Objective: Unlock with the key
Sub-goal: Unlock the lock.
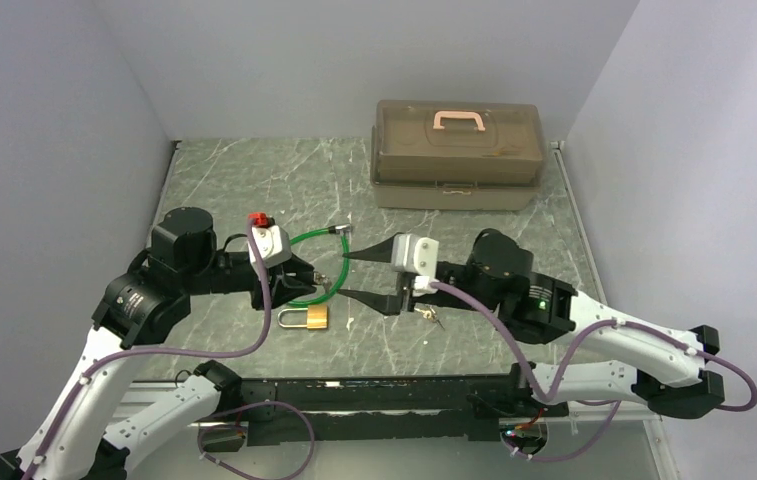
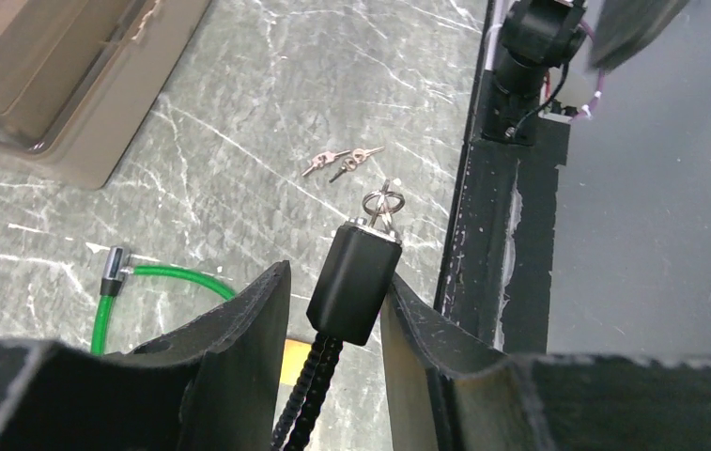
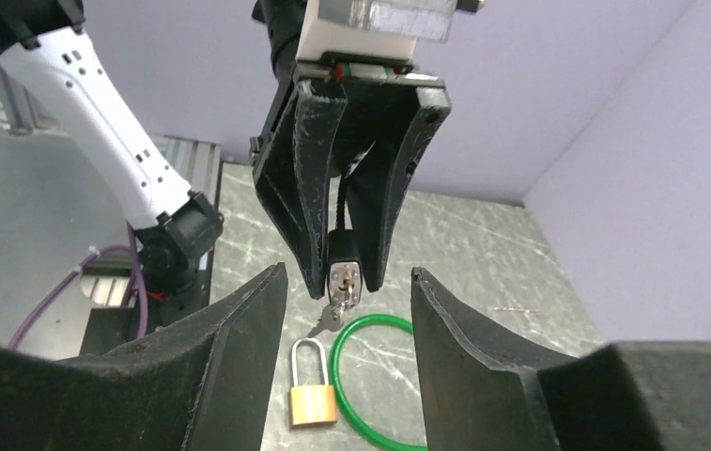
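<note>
One green marble-look table, tan toolbox at the far edge, well apart from the work. Both arms meet mid-table, nose to nose.

Left gripper: clenched on the black lock barrel of a black cable, holding it up off the table. Right gripper: released, jaws half open, nothing between the pads.

Green cable loop lies on the table under the barrel. Brass padlock lies flat just beside the loop on its near side, not involved as far as I can tell.

Key looks seated in the barrel's end face, with its ring. A second key hangs below on the ring. The key's long axis runs along the barrel, pointing straight at the right gripper. In the right wrist view it sits dead centre between the open fingers, just ahead of the tips. The right arm is the one in reach.

My read: next is close on the key head and roll the wrist about the barrel axis. The dangling key could foul the pinch.

Room: clear air around the barrel end. The black rail at the near table edge is close on one side. A few loose keys lie on the table beyond, under the right gripper.
</note>
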You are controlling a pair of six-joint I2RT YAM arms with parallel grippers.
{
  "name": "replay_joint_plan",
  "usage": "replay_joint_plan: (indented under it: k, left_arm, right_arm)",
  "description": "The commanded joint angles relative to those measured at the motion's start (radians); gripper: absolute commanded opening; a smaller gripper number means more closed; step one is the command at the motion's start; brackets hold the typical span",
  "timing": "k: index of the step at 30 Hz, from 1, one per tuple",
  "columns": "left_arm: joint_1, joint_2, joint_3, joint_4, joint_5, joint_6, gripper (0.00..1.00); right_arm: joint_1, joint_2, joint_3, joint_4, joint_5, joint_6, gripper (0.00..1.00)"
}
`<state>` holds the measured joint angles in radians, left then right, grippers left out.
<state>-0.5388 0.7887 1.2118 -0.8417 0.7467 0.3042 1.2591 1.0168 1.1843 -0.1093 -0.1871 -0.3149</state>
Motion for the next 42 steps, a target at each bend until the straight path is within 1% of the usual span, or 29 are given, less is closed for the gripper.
replay_joint_plan:
  k: [1,5,9,12,19,23,29,31,33,35,36,37,38,40,42]
  left_arm:
    - [0.017,-0.018,-0.012,0.073,-0.030,-0.087,0.00]
    - [0.036,-0.018,-0.009,0.095,0.007,-0.134,0.00]
    - [0.055,-0.019,-0.013,0.127,0.068,-0.179,0.00]
    - [0.057,-0.023,-0.018,0.123,0.110,-0.163,0.00]
    - [0.056,-0.031,-0.019,0.103,0.208,-0.108,0.00]
    - [0.056,-0.031,-0.013,0.091,0.243,-0.084,0.00]
    - [0.057,-0.038,-0.014,0.099,0.260,-0.085,0.00]
    - [0.056,-0.040,-0.015,0.107,0.269,-0.092,0.00]
    - [0.056,-0.042,-0.014,0.112,0.266,-0.099,0.01]
    - [0.056,-0.040,-0.006,0.106,0.260,-0.095,0.05]
    - [0.056,-0.040,0.001,0.100,0.259,-0.083,0.10]
    - [0.056,-0.041,0.009,0.088,0.259,-0.066,0.15]
    - [0.056,-0.039,0.017,0.073,0.255,-0.043,0.24]
    - [0.057,-0.037,0.040,0.020,0.241,0.035,0.48]
    - [0.056,-0.037,0.064,-0.041,0.216,0.129,0.58]
  right_arm:
    - [-0.004,-0.039,0.017,0.049,0.057,0.004,0.53]
    - [-0.007,-0.022,0.012,0.037,0.054,0.015,0.53]
    - [-0.009,0.028,0.011,0.047,0.013,0.009,0.55]
    - [-0.018,0.074,0.035,0.040,-0.019,0.009,0.55]
    - [-0.066,0.113,0.046,0.084,-0.115,0.057,0.55]
    - [-0.090,0.120,0.044,0.103,-0.157,0.083,0.51]
    - [-0.102,0.161,0.082,0.075,-0.207,0.096,0.41]
    - [-0.103,0.175,0.096,0.065,-0.216,0.094,0.35]
    - [-0.102,0.192,0.110,0.056,-0.223,0.090,0.25]
    - [-0.102,0.204,0.124,0.040,-0.224,0.083,0.12]
    - [-0.102,0.210,0.131,0.028,-0.220,0.079,0.01]
    - [-0.103,0.213,0.137,0.019,-0.210,0.078,0.00]
    - [-0.104,0.210,0.138,0.015,-0.196,0.081,0.00]
    - [-0.109,0.197,0.133,0.016,-0.187,0.084,0.00]
    - [-0.116,0.188,0.132,0.006,-0.193,0.088,0.00]
